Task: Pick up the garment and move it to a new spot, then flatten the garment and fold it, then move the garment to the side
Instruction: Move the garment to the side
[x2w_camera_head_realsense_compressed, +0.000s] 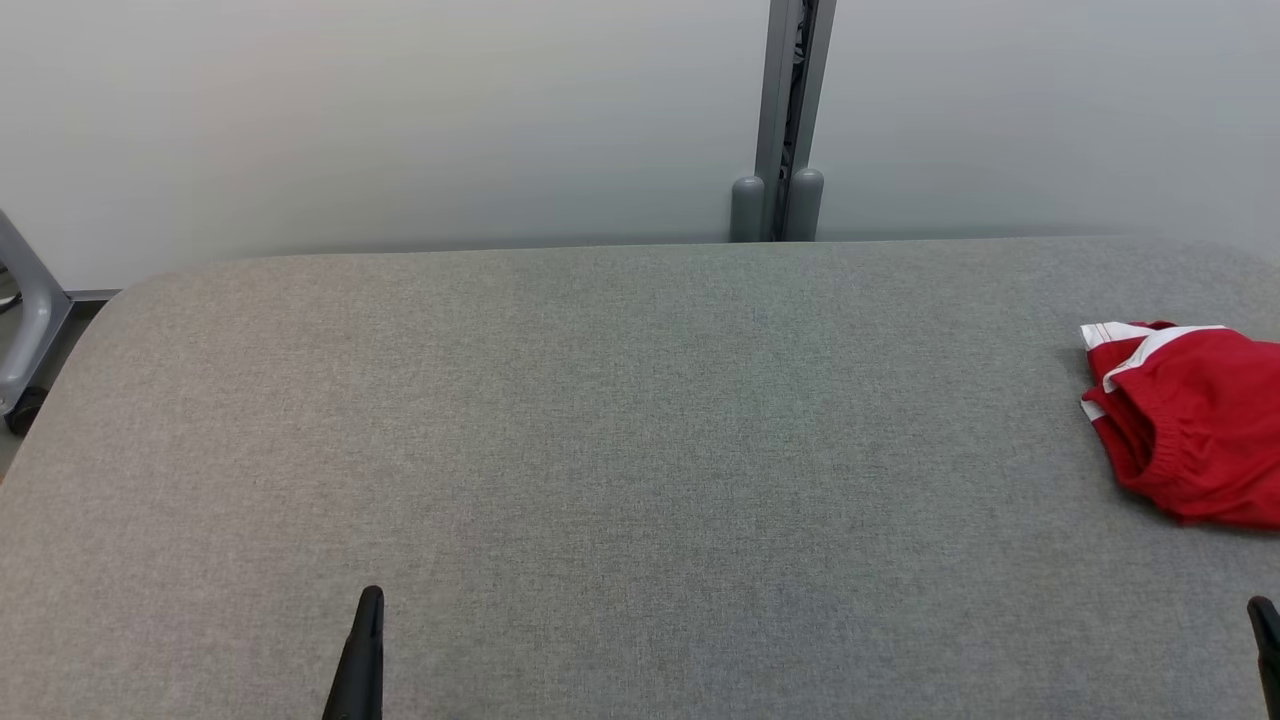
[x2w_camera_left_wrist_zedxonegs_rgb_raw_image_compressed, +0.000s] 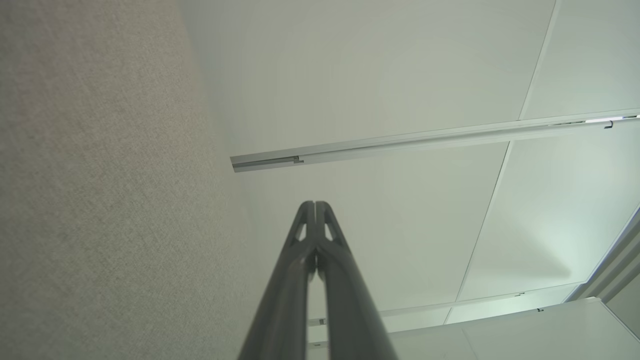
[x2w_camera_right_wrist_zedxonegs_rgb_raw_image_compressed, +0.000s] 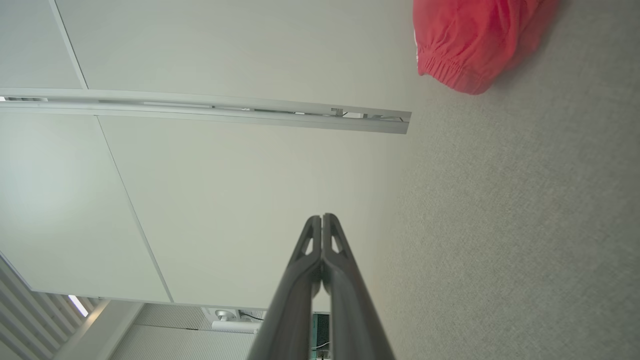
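Left claw (x2w_camera_left_wrist_zedxonegs_rgb_raw_image_compressed: 315, 204) and right claw (x2w_camera_right_wrist_zedxonegs_rgb_raw_image_compressed: 322, 216) are pressed together, empty; garment (x2w_camera_head_realsense_compressed: 1190, 430) lies rightward on table (x2w_camera_head_realsense_compressed: 640, 420), post (x2w_camera_head_realsense_compressed: 790, 120) behind.

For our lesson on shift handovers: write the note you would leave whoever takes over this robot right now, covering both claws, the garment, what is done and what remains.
Left claw: shut, empty, at the near left.
Right claw: shut, empty, at the near right.
Garment: red with white trim, folded at the right end of the grey table, cut off by the head view's edge. Neither claw touches it.
Done: it looks folded and set aside.
Left: nothing evident.
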